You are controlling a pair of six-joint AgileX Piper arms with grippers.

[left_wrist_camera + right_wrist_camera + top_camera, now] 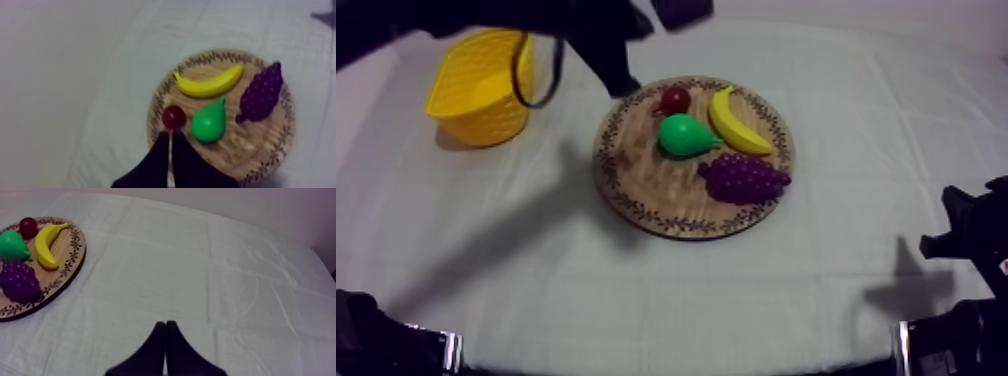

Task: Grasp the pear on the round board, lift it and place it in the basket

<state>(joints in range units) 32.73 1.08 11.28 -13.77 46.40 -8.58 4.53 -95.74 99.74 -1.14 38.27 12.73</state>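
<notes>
Top view: your left gripper (623,86) hangs at the wooden board (636,210) rim next to the small red fruit (675,99). The pear (686,136) lies mid-board, with the yellow basket (481,88) well apart. Use this view for the basket route.
Left wrist view: left gripper is pressed together, tips just short of the small red fruit, pear just beside it. Descend like that and you likely shove one off. Use this view to check the jaws.
Right wrist view: right gripper (165,323) is pressed together over bare surface (200,263).

Green pear (686,136) on its side, central on the wooden board (646,185), yellow basket (486,122) upright well apart.
</notes>
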